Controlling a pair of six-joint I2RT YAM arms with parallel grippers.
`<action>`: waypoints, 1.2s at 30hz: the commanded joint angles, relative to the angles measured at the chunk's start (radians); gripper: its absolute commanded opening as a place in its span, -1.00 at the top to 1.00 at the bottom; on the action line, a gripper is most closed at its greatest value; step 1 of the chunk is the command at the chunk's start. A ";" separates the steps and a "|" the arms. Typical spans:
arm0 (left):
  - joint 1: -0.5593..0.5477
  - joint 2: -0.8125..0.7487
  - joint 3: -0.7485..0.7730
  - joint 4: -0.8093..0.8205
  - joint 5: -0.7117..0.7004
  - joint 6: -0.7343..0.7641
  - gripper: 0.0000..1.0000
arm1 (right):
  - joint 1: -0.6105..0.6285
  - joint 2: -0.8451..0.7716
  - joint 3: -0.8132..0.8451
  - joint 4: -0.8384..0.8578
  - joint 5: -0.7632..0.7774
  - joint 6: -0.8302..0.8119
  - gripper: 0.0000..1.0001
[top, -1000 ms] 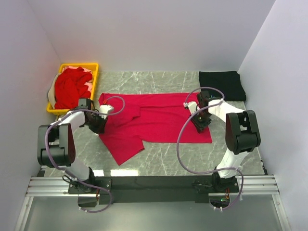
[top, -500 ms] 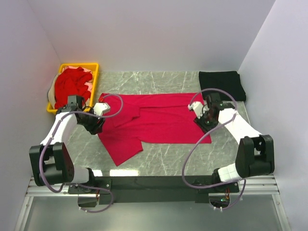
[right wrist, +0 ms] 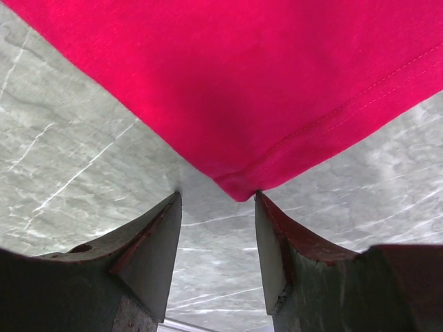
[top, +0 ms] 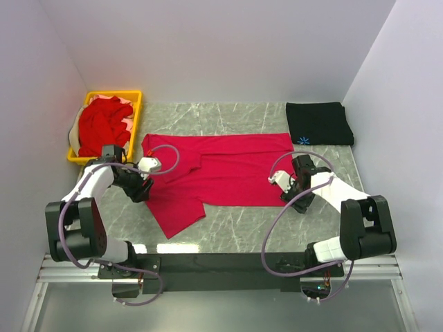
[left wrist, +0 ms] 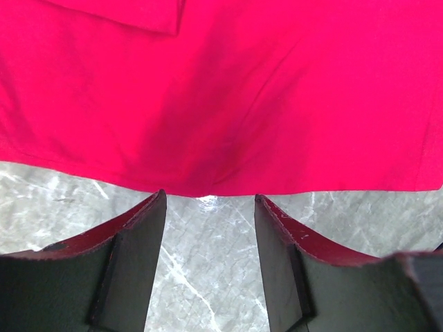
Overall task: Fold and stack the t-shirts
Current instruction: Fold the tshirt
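The grey marble table [top: 235,228] carries everything, and most of its middle is covered by the bright red t-shirt [top: 235,173], spread flat with its long side running left to right and one part angling out toward the near left edge. At the far left corner stands the yellow basket [top: 136,104], with a heap of crumpled red shirts [top: 102,128] piled in it above the rim. At the far right corner the black t-shirt [top: 318,123] lies folded into a neat rectangle, well apart from the red one, with a small blue mark near its near edge. The left gripper [left wrist: 210,207] sits low at the spread shirt's left side; its wrist camera shows the two dark jaws standing moderately apart over bare marble, with the shirt's hem just beyond the tips and nothing between them. The right gripper [right wrist: 218,204] is down at the shirt's near right corner; its jaws also stand moderately apart, with the stitched corner of the cloth reaching just to the gap at their tips, lying loose on the table and not pinched
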 commanded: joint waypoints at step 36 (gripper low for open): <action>-0.156 0.036 -0.213 0.253 -0.214 0.060 0.23 | 0.050 0.077 -0.005 0.061 -0.014 -0.068 1.00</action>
